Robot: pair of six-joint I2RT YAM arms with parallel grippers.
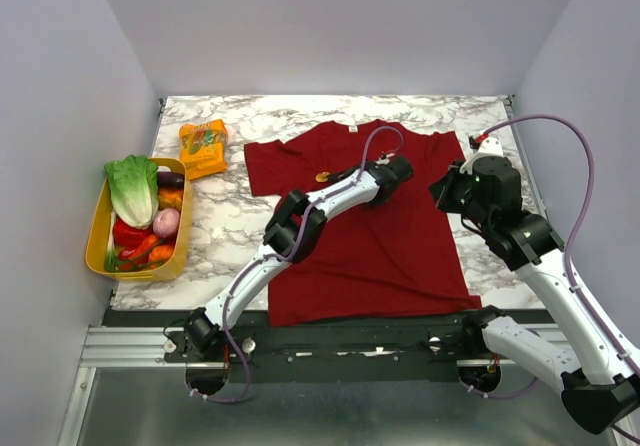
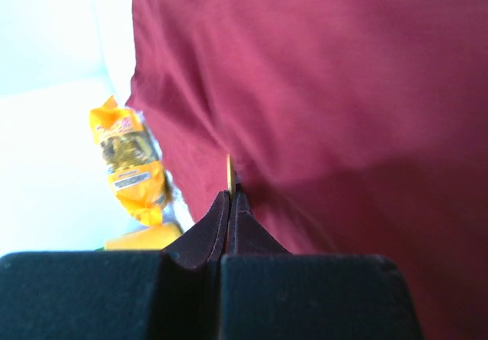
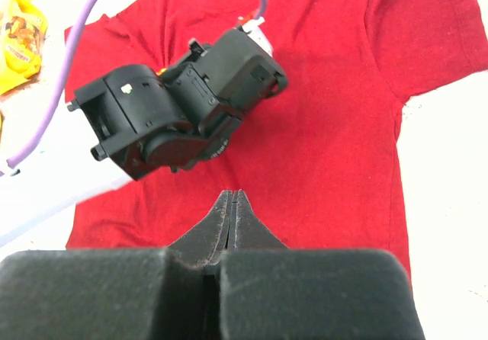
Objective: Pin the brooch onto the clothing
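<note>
1. Left gripper: closed on the brooch, which is held edge-on at the fingertips, over the shirt.
2. Right gripper: closed, nothing held.
3. Risk: the brooch may be twisted loose from so slight a pinch, and the unheld cloth may be bunched.
4. Snack packet: print cannot be read.

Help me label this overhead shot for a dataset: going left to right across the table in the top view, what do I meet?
Yellow basket of vegetables → orange snack packet → brooch → right gripper. The T-shirt and left arm span too much to place.
</note>
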